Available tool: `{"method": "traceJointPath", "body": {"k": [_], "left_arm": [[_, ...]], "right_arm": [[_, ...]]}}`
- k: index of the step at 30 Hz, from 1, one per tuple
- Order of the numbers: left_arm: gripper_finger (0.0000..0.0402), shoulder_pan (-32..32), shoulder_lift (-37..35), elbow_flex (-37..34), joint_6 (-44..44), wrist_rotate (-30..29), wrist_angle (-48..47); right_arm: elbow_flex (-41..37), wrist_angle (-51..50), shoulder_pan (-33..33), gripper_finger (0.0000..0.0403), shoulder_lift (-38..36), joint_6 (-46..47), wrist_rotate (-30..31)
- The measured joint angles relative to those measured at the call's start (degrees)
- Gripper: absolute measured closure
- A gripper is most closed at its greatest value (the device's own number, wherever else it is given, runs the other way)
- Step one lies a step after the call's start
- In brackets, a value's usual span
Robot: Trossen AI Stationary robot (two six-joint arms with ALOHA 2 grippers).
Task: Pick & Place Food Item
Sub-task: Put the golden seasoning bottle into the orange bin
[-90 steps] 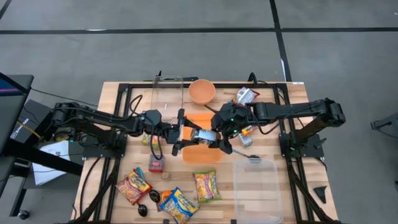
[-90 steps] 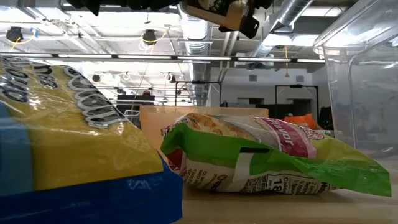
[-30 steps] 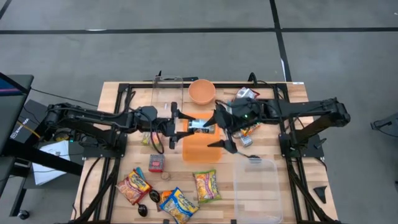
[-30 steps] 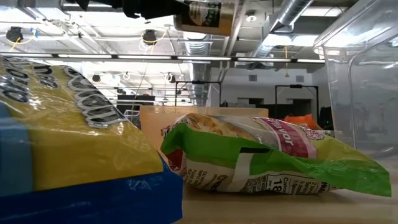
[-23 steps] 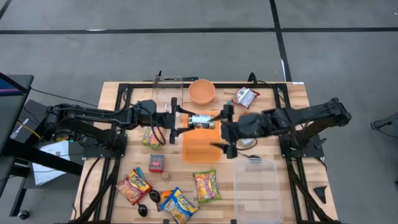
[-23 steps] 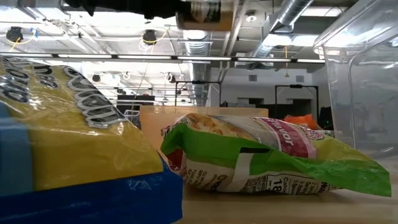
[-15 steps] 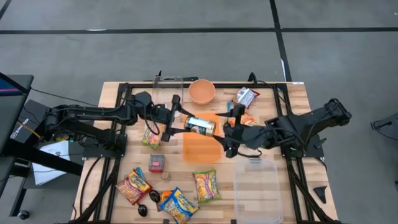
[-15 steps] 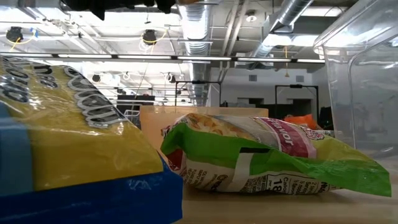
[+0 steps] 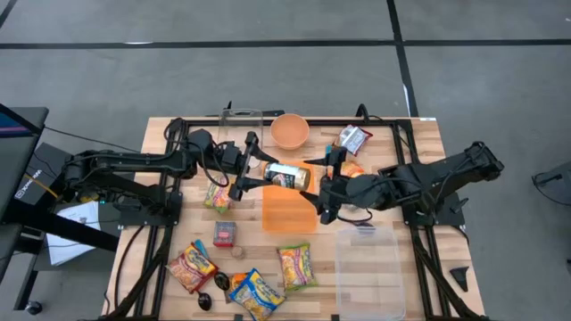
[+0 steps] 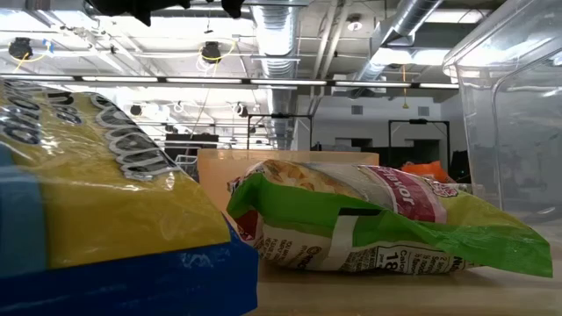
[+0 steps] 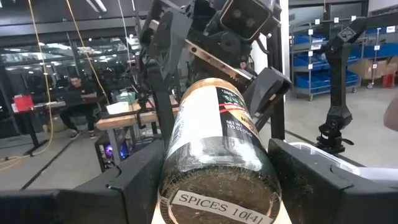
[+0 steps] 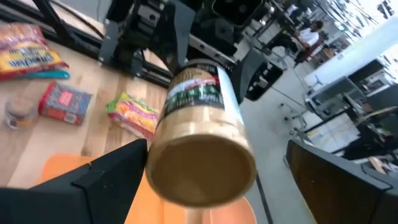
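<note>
From table height, a yellow and blue crinkled packet (image 10: 97, 193) and a green and pink snack bag (image 10: 369, 219) fill the foreground and hide nearly all of the table; only dark bits of arm show along the upper edge, and the jar is out of that view. A clear plastic box (image 10: 514, 105) is cut off at the right. From above, more bright snack packets (image 9: 252, 290) lie along the near edge of the wooden slatted table (image 9: 161, 138), with a small red box (image 9: 224, 234) just beyond them. Past these, a flat orange square plate (image 9: 287, 214) sits mid-table, partly covered by the arms. Above its far edge the left gripper (image 9: 244, 166) clamps the base end of a glass spice jar with a green label and tan lid (image 9: 287, 176), which lies on its side, long axis running left to right, lid towards the right gripper (image 9: 323, 190). That gripper's fingers are spread wide on either side of the lid without touching it. Farther back stand a round orange bowl (image 9: 289, 130) and a small red-and-white packet (image 9: 353, 139).
</note>
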Motion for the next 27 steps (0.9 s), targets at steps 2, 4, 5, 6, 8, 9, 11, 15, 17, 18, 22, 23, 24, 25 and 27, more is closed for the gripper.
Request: {"method": "traceJointPath", "body": {"k": [2, 4, 5, 6, 8, 9, 11, 15, 17, 18, 22, 23, 24, 25, 27], "left_arm": [[0.0142, 0.0, 0.0, 0.0, 0.0, 0.0, 0.1], [0.0142, 0.0, 0.0, 0.0, 0.0, -0.1, 0.1], [0.0142, 0.0, 0.0, 0.0, 0.0, -0.2, 0.1], [0.0142, 0.0, 0.0, 0.0, 0.0, -0.3, 0.1], [0.0142, 0.0, 0.0, 0.0, 0.0, -0.4, 0.1], [0.0142, 0.0, 0.0, 0.0, 0.0, -0.5, 0.1], [0.0142, 0.0, 0.0, 0.0, 0.0, -0.4, 0.3], [0.0142, 0.0, 0.0, 0.0, 0.0, -0.4, 0.8], [0.0142, -0.1, 0.0, 0.0, 0.0, -0.5, 1.0], [0.0142, -0.1, 0.0, 0.0, 0.0, -0.5, 1.1], [0.0142, -0.1, 0.0, 0.0, 0.0, -0.8, 1.2], [0.0142, -0.1, 0.0, 0.0, -0.2, -0.8, 1.1], [0.0142, -0.1, 0.0, 0.0, -0.3, -0.8, 1.1], [0.0142, -0.1, 0.0, 0.0, -0.4, -0.7, 1.1], [0.0142, -0.2, 0.0, 0.0, -0.4, -0.7, 1.2]], "right_arm": [[0.0, 0.6, -1.0, 0.0022, 0.0, 0.0, -1.9], [0.0, 1.1, -1.9, 0.0022, 0.0, 0.1, -3.5], [0.0, 1.2, -2.3, 0.0022, 0.0, 0.1, -4.2], [0.0, 1.2, -2.7, 0.0022, 0.0, 0.2, -4.6], [0.0, 1.3, -3.3, 0.0022, 0.0, 0.2, -4.8], [0.0, 1.4, -3.4, 0.0022, 0.0, 0.2, -4.9], [0.0, 1.6, -3.9, 0.0022, 0.0, 0.7, -6.0], [0.0, 1.8, -4.6, 0.0041, 0.0, 1.8, -7.5], [0.0, 1.8, -4.8, 0.0061, 0.0, 1.8, -7.6], [0.0, 1.9, -4.8, 0.0074, 0.0, 1.8, -7.7], [0.0, 1.8, -4.8, 0.0125, 0.0, 2.3, -7.8], [0.0, 1.7, -4.8, 0.0134, 0.0, 2.6, -7.8], [0.0, 1.6, -4.8, 0.0141, 0.0, 2.8, -7.7], [0.0, 1.6, -4.8, 0.0141, 0.0, 3.0, -7.7], [0.0, 1.6, -4.8, 0.0141, 0.0, 3.5, -7.7]]}}
